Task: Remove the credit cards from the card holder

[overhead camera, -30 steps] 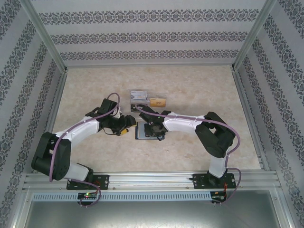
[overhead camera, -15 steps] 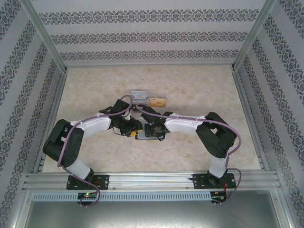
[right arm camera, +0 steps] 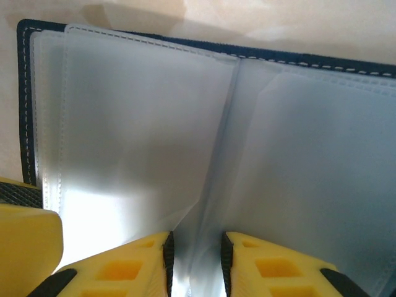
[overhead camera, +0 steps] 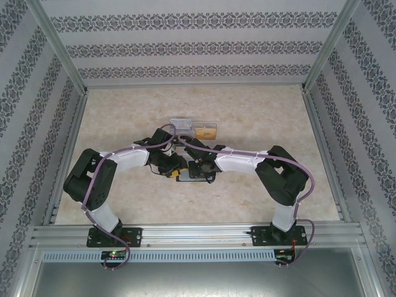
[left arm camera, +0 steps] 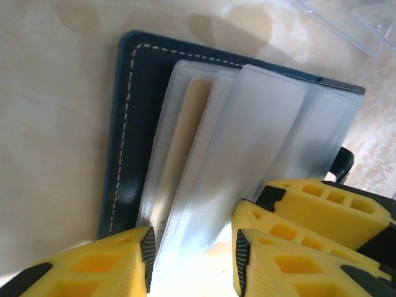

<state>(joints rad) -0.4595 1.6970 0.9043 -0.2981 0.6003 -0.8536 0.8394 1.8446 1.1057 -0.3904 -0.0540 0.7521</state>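
plainly the card holder [left arm camera: 127, 124] lies open on the table [overhead camera: 260, 111]; the left gripper [left arm camera: 193, 250] gapes over slick, floppy clear sleeves [right arm camera: 136, 124]; the right gripper [right arm camera: 195, 260] sits astride their fold, whether clamped i cannot tell; the stiff, thin credit card [left arm camera: 185, 136] likely wants pinching at its sleeve's mouth

1. A clear box [overhead camera: 193, 129] sits on the counter [overhead camera: 266, 111], near the far middle.
2. The counter is beige and marbled.
3. Patterned walls [overhead camera: 198, 46] close in three sides.
4. A metal rail [overhead camera: 198, 233] runs along the near edge.
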